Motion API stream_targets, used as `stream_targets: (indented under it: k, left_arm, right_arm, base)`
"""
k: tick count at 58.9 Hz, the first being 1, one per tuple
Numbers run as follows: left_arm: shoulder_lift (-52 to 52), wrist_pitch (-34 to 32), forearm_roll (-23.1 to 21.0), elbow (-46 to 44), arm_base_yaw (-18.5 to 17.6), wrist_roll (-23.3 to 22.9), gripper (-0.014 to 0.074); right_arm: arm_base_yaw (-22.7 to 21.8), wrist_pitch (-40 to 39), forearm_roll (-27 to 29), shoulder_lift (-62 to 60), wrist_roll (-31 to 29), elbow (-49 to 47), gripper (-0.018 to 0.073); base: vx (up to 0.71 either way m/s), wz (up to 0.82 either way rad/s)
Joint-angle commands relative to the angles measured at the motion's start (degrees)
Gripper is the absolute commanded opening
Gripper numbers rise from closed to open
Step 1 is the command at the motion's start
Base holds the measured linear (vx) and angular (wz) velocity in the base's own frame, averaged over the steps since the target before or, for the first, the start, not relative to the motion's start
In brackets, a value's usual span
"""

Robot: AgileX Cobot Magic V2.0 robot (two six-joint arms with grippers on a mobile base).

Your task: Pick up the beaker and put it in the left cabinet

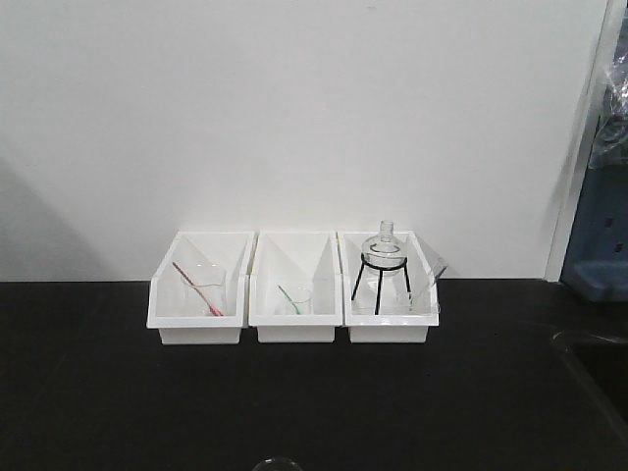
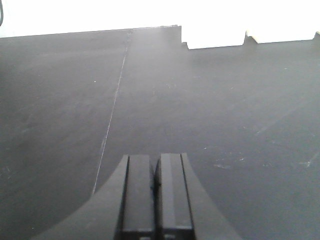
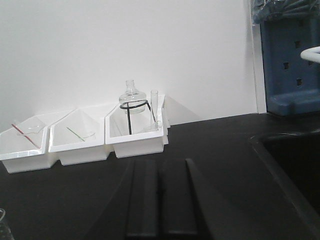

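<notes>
Only the rim of a clear glass beaker (image 1: 277, 464) shows, at the bottom edge of the front view. A sliver of the same glass shows at the bottom left of the right wrist view (image 3: 2, 222). The left cabinet is out of view. My left gripper (image 2: 155, 159) is shut and empty, low over the bare black tabletop (image 2: 210, 110). My right gripper (image 3: 159, 164) is shut and empty above the table, in front of the white bins and well right of the beaker. Neither gripper shows in the front view.
Three white bins (image 1: 292, 332) stand against the back wall. The left one holds a beaker with a red rod (image 1: 201, 289), the middle one a beaker with a green rod (image 1: 292, 299), the right one a flask on a black tripod (image 1: 383, 257). A sunken sink (image 3: 292, 165) and a blue rack (image 3: 290, 60) are on the right.
</notes>
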Motion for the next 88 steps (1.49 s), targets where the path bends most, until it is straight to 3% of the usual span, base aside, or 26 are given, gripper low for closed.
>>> stream_targets:
  k: [1,8,15,23,36,48,65,77,88]
  left_arm:
    - [-0.6,-4.3,0.2,-0.9,-0.3,-0.2,0.0004]
    - [-0.6,-4.3,0.2,-0.9,-0.3,-0.2,0.0004]
    - [-0.6,-4.3,0.2,-0.9,-0.3,-0.2,0.0004]
    - [-0.6,-4.3,0.2,-0.9,-0.3,-0.2,0.0004]
    - [-0.6,-4.3,0.2,-0.9,-0.3,-0.2,0.0004]
    - [-0.6,-4.3,0.2,-0.9,-0.3,-0.2,0.0004]
    - [-0.6,-4.3,0.2,-0.9,-0.3,-0.2,0.0004]
    - [-0.6,-4.3,0.2,-0.9,-0.3,-0.2,0.0004]
    - [-0.6,-4.3,0.2,-0.9,-0.3,-0.2,0.0004]
  right_arm:
    - [-0.4,-5.0,-0.2,-0.7,-0.3,0.3,-0.0005]
    - [-0.4,-5.6,-0.3,-0.7,-0.3,0.3,-0.0005]
    - [-0.4,-11.2,-0.6,-0.7,-0.6,-0.9,-0.0005]
    - [-0.4,-11.3,-3.8,2.5,-1.0,-9.2,-0.0005]
    - [-0.4,-14.0,-12.7,24.6,-0.7,-25.9,-0.0005]
    - [-0.4,-16.1,-12.2,41.4,-0.3,-34.0,0.0000]
    - [-0.4,-17.9,-11.8,51.5,-0.1,-35.2,0.0045]
    - [-0.4,-17.6,-11.7,53.0,-0.1,-35.2,0.0174]
    - [-0.4,-18.2,-6.9,53.0,-0.1,-35.2,0.0438]
  base:
    - [0.00,0.00]
    - [0.00,0.00]
    - [0.00,0.00]
    - [0.00,0.00]
    - [0.00,0.00]
    - [0.00,0.00]
    - [0.00,0.00]
    - [0.00,0.00]
    - [0.00,0.00]
